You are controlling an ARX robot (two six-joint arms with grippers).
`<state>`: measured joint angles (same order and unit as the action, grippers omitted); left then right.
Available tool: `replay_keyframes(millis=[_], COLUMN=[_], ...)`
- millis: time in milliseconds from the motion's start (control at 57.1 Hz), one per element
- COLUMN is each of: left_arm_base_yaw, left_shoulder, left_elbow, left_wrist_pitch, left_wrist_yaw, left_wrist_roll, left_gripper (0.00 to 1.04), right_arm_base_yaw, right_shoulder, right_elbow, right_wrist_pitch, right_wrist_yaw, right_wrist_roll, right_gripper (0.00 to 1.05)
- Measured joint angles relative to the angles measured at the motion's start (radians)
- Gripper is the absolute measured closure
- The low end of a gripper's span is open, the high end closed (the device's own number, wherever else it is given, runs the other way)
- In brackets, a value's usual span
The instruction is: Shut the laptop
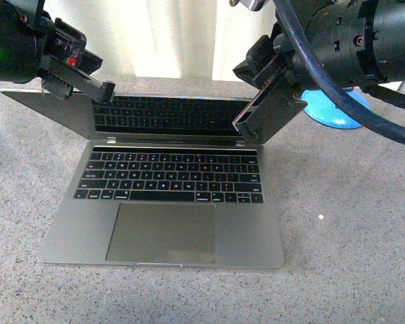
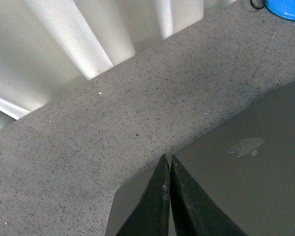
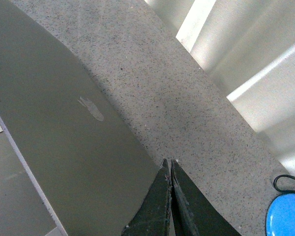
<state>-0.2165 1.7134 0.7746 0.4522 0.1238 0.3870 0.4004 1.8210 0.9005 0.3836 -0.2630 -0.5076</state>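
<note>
The laptop lies open on the speckled grey counter, keyboard and trackpad facing me, its black screen tilted well forward over the keys. My left gripper is shut, its tips on the lid's top left edge. My right gripper is shut, its tips on the lid's top right edge. The left wrist view shows the grey lid with its pale apple logo and the shut gripper at the lid's corner. The right wrist view shows the lid and the shut gripper at its edge.
A blue round object sits on the counter behind the laptop's right corner, under my right arm; it also shows in the left wrist view and the right wrist view. A pale curtain hangs behind the counter.
</note>
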Motion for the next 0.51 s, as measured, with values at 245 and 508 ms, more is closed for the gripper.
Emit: replay_keyframes(millis=[245,508], left_arm_base_yaw=[-0.014,-0.033], left_shoulder=[-0.008,-0.024], left_elbow=[-0.025,-0.056], left_wrist_pitch=[0.0,-0.01], left_wrist_yaw=[0.003,0.012], left_wrist_roll=[-0.008,-0.018], left_gripper=[1.01,1.01], right_arm_base_yaw=[0.0,0.005], right_shoulder=[-0.006,-0.009], right_elbow=[-0.026,-0.05], right_wrist_pitch=[0.009,0.019], right_wrist_yaw=[0.0,0.0], right_wrist_roll=[0.0,0.006], right_gripper=[1.04,1.04])
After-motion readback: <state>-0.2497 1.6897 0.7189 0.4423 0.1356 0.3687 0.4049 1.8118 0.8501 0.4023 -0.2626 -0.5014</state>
